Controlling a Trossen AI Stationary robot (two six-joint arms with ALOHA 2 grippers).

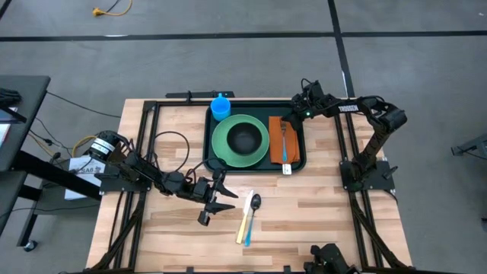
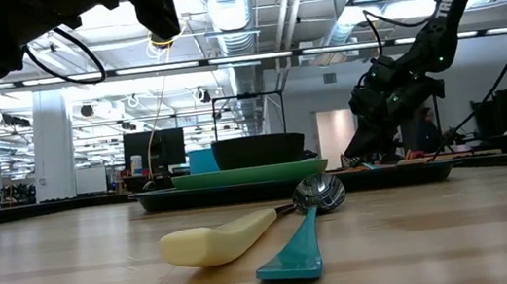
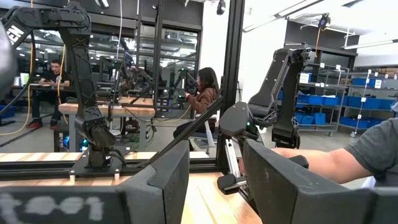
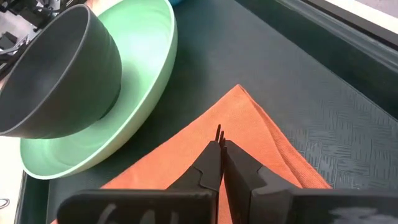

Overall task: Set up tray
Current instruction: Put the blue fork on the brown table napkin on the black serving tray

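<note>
Currently the right gripper (image 4: 220, 163) hangs closed on the fork over the orange napkin (image 4: 249, 143) on the tray (image 1: 294, 162), which sits at the table's far middle. Left gripper (image 1: 221, 195) hovers part-open, empty, near the knife and spoon (image 1: 249, 215).

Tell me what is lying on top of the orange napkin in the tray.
A fork with a light blue handle lies along the orange napkin, which rests on the tray beside the green plate. The shut right gripper hovers over the napkin's corner, hiding part of it.
</note>
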